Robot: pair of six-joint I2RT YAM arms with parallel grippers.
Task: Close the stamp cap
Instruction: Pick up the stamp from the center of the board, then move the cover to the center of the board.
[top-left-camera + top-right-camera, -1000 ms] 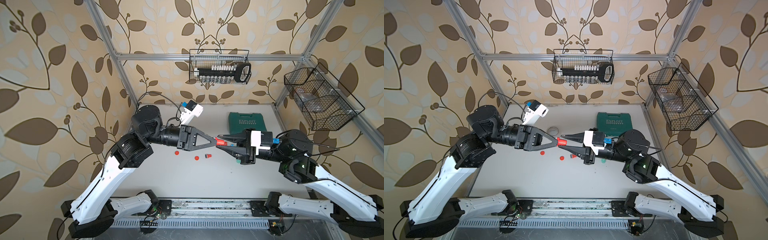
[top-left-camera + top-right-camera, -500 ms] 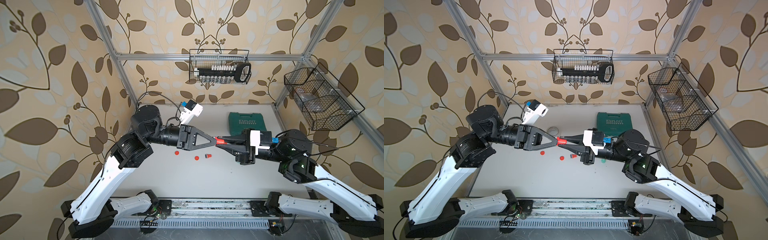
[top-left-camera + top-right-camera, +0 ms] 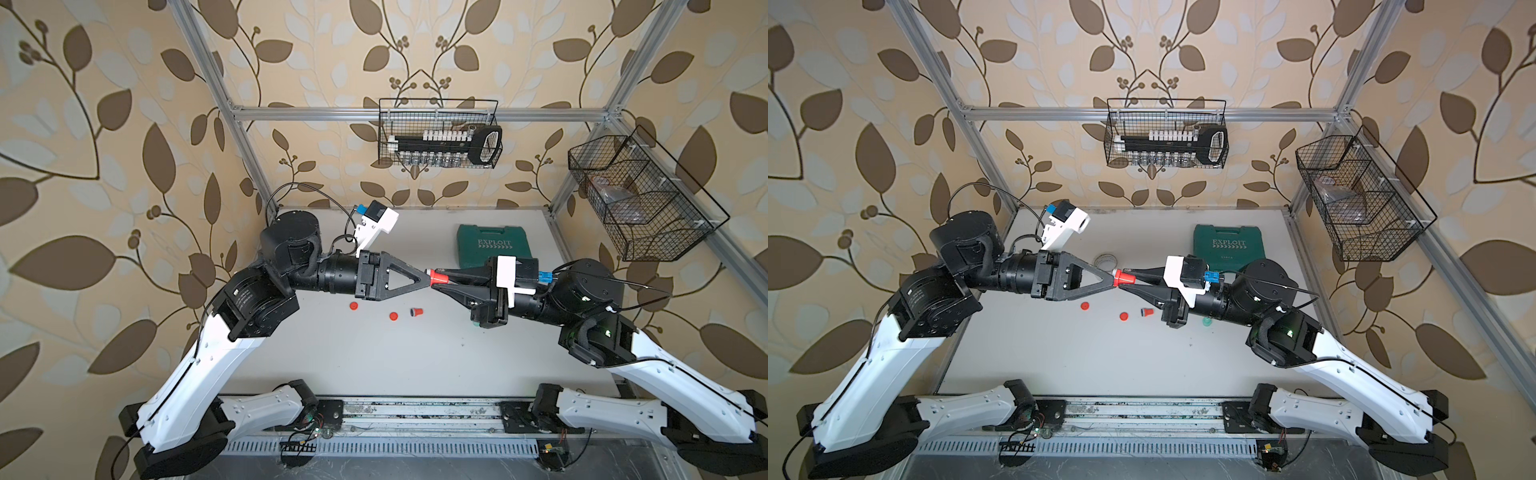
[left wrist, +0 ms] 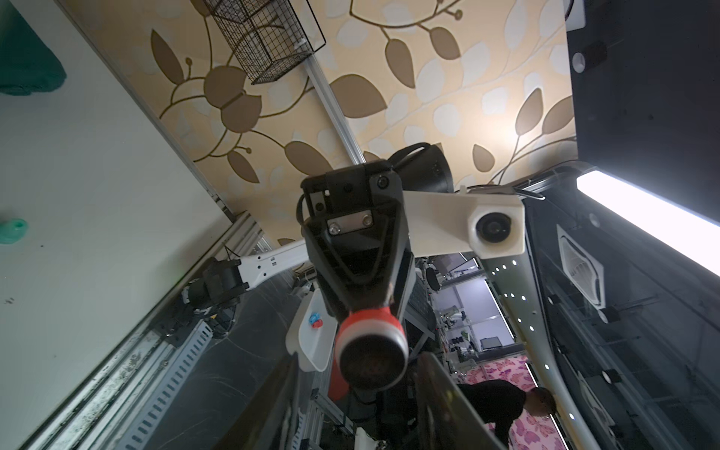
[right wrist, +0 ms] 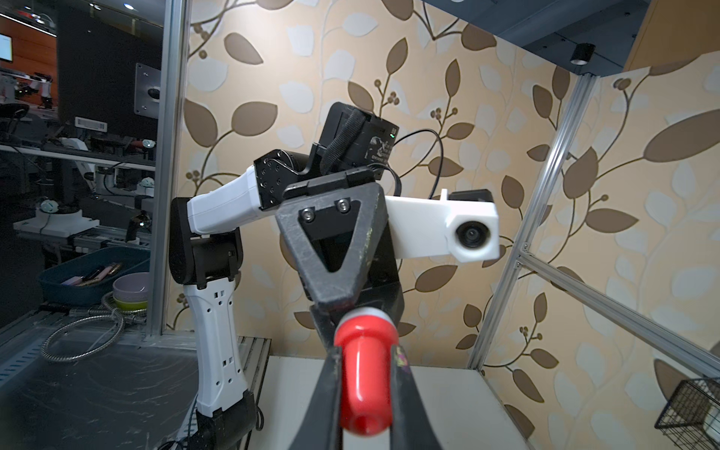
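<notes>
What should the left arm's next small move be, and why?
Probably draw the left gripper straight back: its fingers stand apart beside the red stamp, which the right gripper is shut on. Whether the cap is seated I cannot tell.

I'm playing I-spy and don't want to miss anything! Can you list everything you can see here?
held stamp: 1, red, midair between the grippers
loose caps: 2, red, on the table
small stamp: 1, red-and-black, lying beside them
case: 1, green, table's back
tape ring: 1, pale, table, behind the grippers
small blob: 1, teal, table, under the right arm
back basket: 1, black wire, back wall
side basket: 1, black wire, right wall
table: 1, pale grey, under everything
left gripper: 1, black, open around the stamp's end
right gripper: 1, black, shut on the held stamp
</notes>
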